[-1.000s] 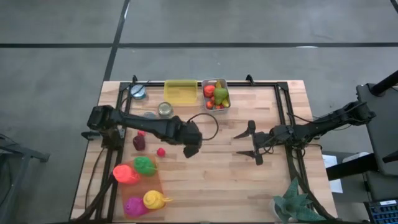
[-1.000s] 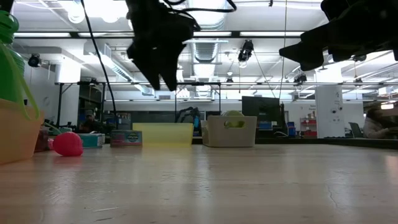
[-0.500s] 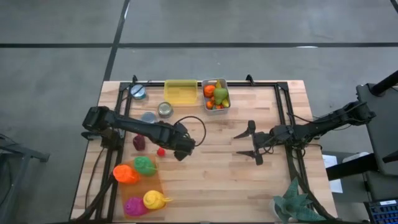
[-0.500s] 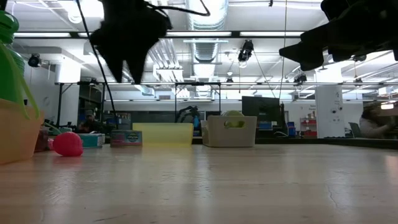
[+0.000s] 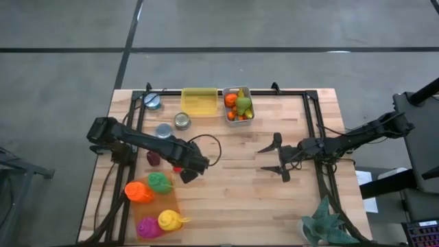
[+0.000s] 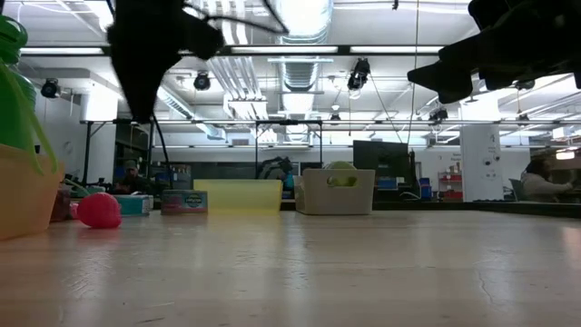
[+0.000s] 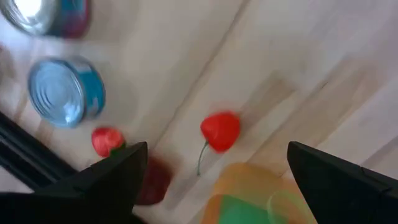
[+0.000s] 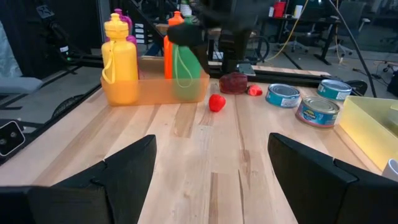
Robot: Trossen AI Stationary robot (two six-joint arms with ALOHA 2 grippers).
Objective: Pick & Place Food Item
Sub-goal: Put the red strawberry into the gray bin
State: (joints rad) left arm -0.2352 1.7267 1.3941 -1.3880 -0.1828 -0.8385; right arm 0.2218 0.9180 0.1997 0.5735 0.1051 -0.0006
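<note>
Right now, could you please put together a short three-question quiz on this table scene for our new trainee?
1. True or false: the left gripper is shut on the small red food item.
2. Which holds the mixed fruit: A) the yellow tray, B) the grey bin, C) the orange tray with the bottles?
3. In the high view, how many tin cans stand on the table?

Key:
1. False: its jaws stand open above the item, which lies on the wood.
2. B.
3. Three, all on the left arm's side, near the yellow tray.
</note>
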